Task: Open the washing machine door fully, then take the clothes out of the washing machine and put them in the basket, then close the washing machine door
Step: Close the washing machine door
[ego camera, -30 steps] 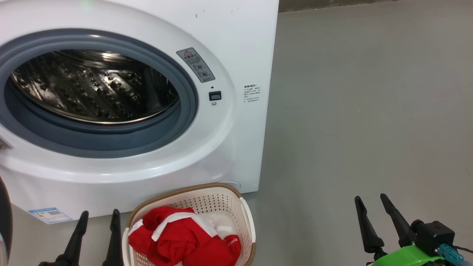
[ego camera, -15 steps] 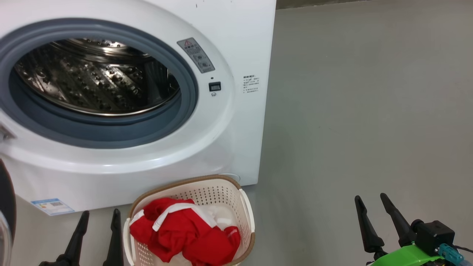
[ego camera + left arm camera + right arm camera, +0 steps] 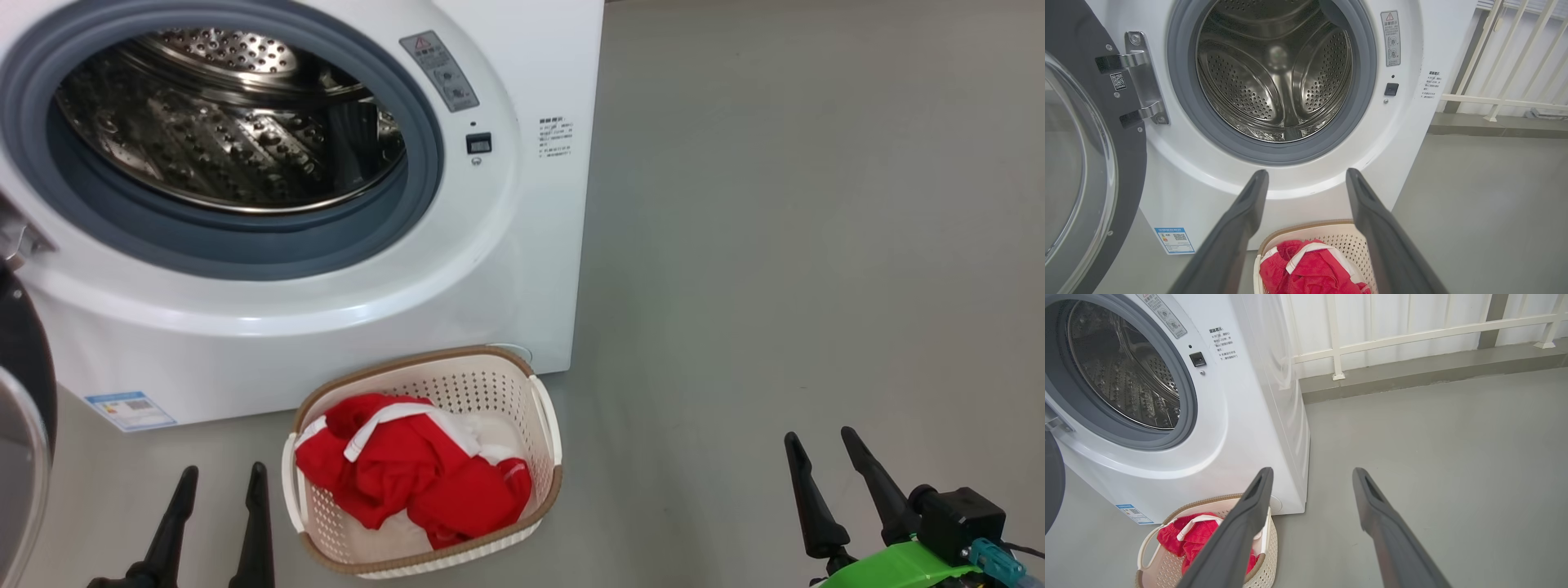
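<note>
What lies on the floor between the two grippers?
In the head view, the basket holding the clothes lies beside the left gripper; the floor from there to the right gripper is bare.

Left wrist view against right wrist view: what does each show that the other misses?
Left wrist: the door glass and a QR sticker beside the hinge. Right wrist: the washer's side panel. Both: the empty drum, the basket holding the red clothes, the railing, and an open tool, left or right.
</note>
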Robot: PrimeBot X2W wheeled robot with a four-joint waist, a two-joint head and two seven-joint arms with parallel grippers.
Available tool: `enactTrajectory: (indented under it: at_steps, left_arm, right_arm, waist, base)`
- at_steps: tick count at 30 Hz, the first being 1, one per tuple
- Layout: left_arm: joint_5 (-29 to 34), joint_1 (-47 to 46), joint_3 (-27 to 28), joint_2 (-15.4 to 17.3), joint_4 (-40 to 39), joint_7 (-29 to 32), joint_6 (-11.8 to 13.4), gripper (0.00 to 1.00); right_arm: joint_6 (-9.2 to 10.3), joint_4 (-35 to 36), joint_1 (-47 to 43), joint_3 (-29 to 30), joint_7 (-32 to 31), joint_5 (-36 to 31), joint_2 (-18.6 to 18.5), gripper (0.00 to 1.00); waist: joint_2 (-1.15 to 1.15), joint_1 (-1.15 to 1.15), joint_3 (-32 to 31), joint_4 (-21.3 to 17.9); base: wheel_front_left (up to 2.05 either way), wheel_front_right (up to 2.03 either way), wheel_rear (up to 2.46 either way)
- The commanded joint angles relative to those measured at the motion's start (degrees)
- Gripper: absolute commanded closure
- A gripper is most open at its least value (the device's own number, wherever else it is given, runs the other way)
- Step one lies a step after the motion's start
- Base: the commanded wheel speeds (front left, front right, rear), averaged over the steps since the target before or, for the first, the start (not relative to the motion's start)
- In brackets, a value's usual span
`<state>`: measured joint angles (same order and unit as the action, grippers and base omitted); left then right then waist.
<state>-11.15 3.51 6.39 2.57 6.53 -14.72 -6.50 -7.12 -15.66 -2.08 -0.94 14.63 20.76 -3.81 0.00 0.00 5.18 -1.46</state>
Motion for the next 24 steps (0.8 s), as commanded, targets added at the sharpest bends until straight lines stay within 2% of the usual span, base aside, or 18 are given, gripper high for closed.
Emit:
enactTrajectory:
  at_steps: [1, 18, 24]
  left_arm:
    - [-0.26, -2.10, 1.61, 0.31, -1.18, -0.28, 0.41, 0.00]
    - [-0.31, -1.68, 1.05, 0.31, -0.96, -0.28, 0.74, 0.00]
    - [-1.32, -1.58, 0.29, 0.31, -0.32, -0.28, 1.19, 0.00]
  right_arm:
    - [-0.36, 1.44, 1.49, -1.23, 0.37, -0.28, -0.99, 0.00]
    - [-0.36, 1.25, 1.06, -1.39, 0.37, -0.41, -0.94, 0.00]
    - [-0.36, 1.09, 0.92, -1.83, 0.37, -0.42, -1.08, 0.00]
  waist:
    - [0.00, 0.00, -0.05, 0.06]
    - [0.00, 0.00, -0.99, 0.66]
    - [0.00, 0.00, -1.49, 2.13]
  base:
    - [-0.93, 0.82, 0.12]
    - [-0.14, 0.14, 0.00]
    - [0.00, 0.00, 0.00]
